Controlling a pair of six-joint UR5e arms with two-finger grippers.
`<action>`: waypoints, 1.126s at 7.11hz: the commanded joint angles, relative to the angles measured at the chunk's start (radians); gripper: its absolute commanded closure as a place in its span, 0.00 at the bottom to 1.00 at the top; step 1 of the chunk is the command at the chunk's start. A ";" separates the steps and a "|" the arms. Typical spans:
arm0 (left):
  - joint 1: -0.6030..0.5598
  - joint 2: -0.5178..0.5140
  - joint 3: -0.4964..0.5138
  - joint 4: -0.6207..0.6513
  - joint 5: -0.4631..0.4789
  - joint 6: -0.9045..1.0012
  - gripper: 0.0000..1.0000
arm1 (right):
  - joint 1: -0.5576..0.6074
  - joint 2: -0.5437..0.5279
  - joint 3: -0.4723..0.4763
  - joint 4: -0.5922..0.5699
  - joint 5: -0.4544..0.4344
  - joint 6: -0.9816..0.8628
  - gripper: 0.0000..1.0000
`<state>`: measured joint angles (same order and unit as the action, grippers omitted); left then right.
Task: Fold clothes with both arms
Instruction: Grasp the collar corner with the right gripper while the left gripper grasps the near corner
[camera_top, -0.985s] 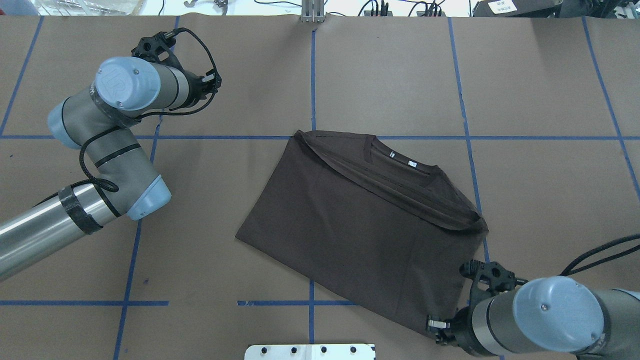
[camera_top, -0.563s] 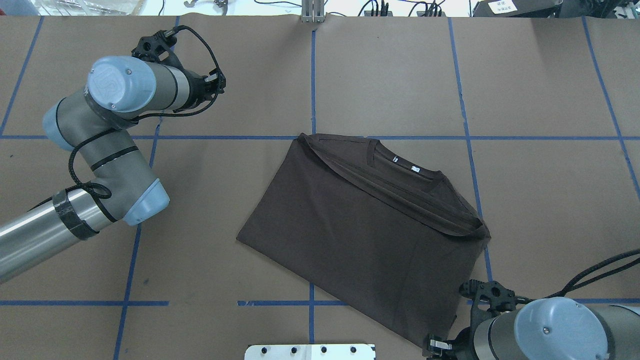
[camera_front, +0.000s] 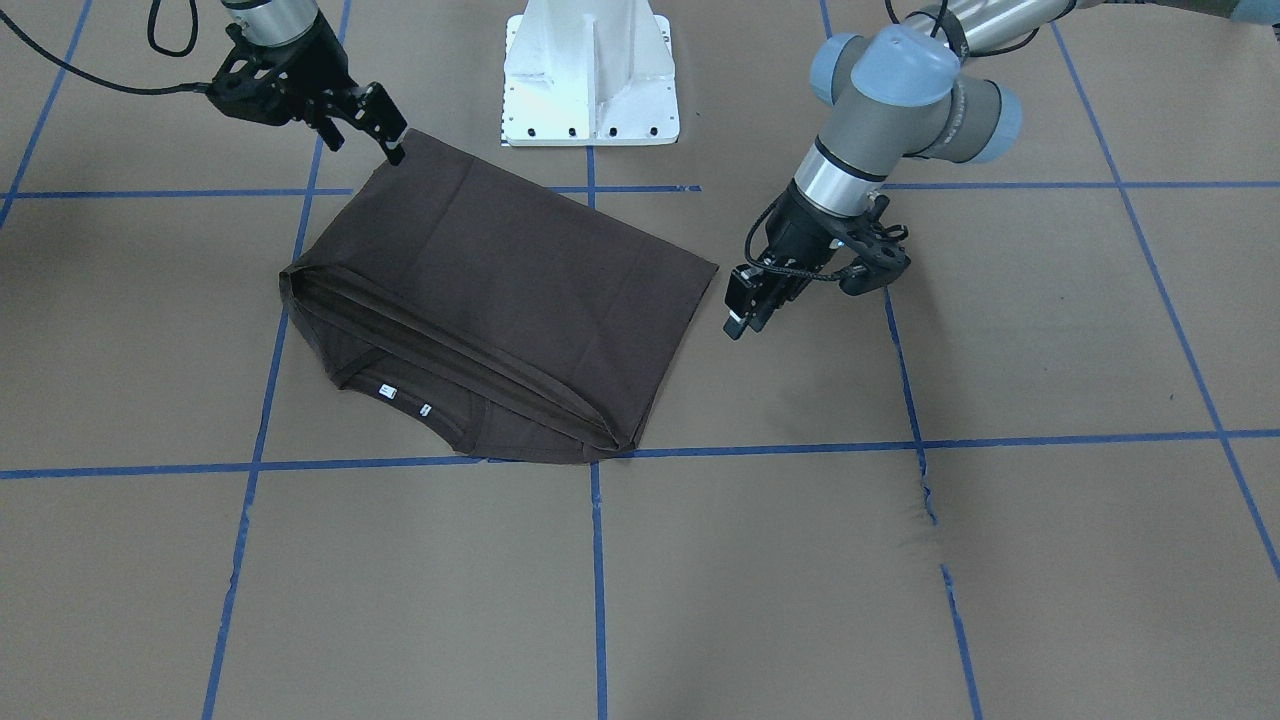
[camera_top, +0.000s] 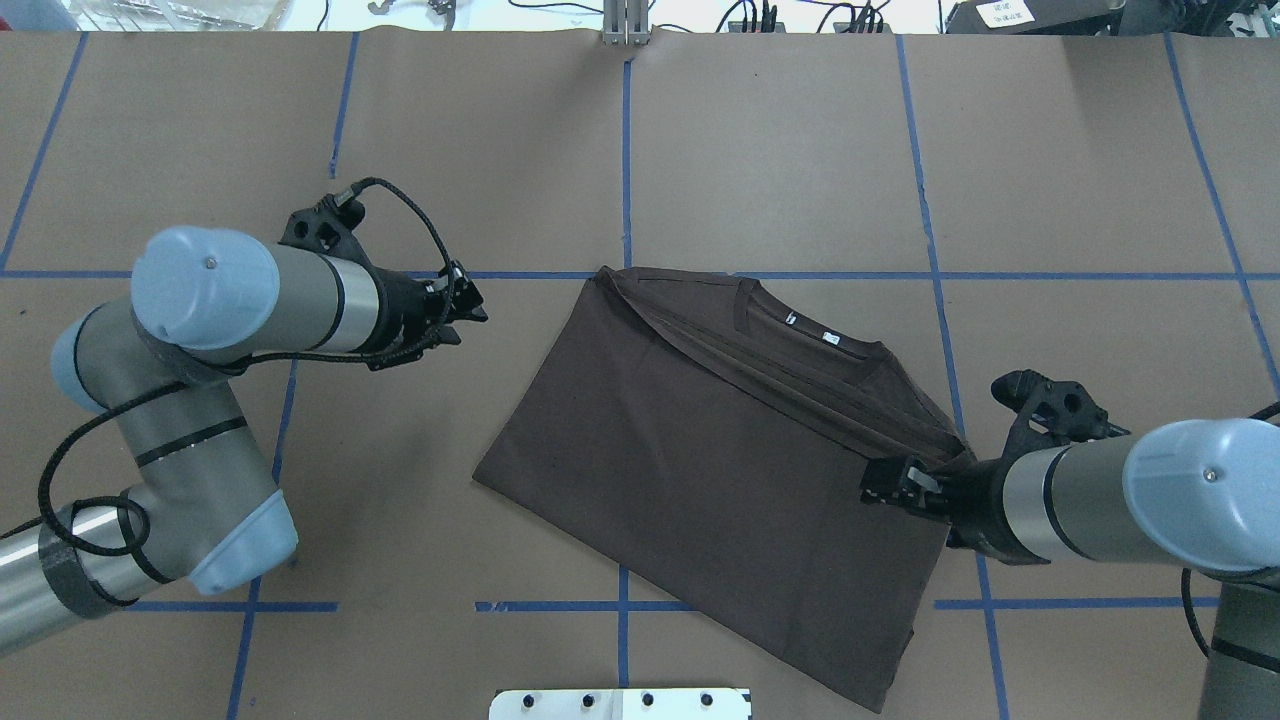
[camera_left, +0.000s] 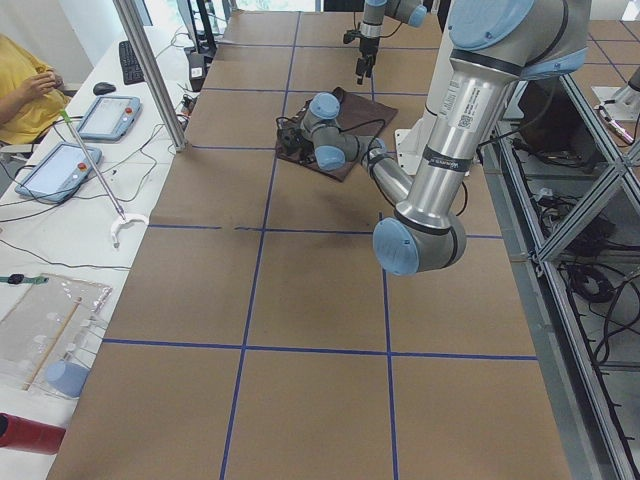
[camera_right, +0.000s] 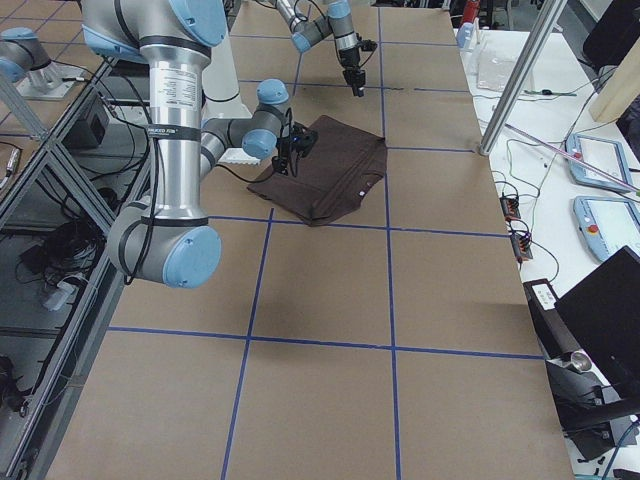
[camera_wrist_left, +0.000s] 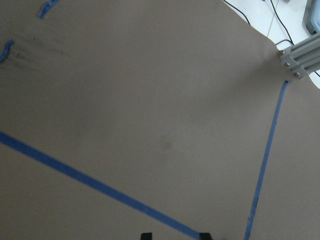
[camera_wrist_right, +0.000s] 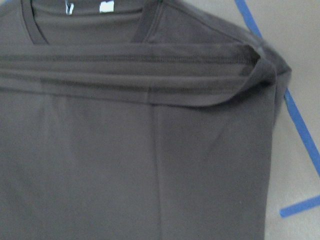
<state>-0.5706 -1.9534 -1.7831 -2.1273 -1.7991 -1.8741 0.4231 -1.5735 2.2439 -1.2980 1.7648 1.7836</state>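
Brown T-shirt (camera_front: 500, 290), half-folded, is noted from the front lying flat just before the white pedestal (camera_front: 590, 90); right gripper (camera_front: 365, 138) is held parted, empty, above its pedestal-side corner. Overhead: left gripper (camera_top: 470, 305) is parked clear, presumably staged. Left wrist: fingertips (camera_wrist_left: 146, 235) are spread, empty.

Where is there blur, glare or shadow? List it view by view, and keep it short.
Left wrist view: the brown paper table cover and blue tape line look soft, little texture. Right wrist view: the dark brown T-shirt fills the frame, hem stitching crisp. Overhead view: the background strip along the top edge is blown out white. Front-facing view: even light, faint shadows only.
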 joint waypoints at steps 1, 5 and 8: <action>0.092 0.007 -0.012 0.097 -0.002 -0.071 0.49 | 0.116 0.146 -0.165 0.000 -0.007 -0.087 0.00; 0.167 -0.002 -0.016 0.202 0.000 -0.145 0.49 | 0.131 0.155 -0.187 0.002 -0.010 -0.104 0.00; 0.187 -0.010 -0.012 0.205 0.001 -0.145 0.49 | 0.129 0.156 -0.190 0.002 -0.015 -0.105 0.00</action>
<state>-0.3877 -1.9622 -1.7955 -1.9240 -1.7990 -2.0180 0.5525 -1.4180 2.0556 -1.2962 1.7506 1.6791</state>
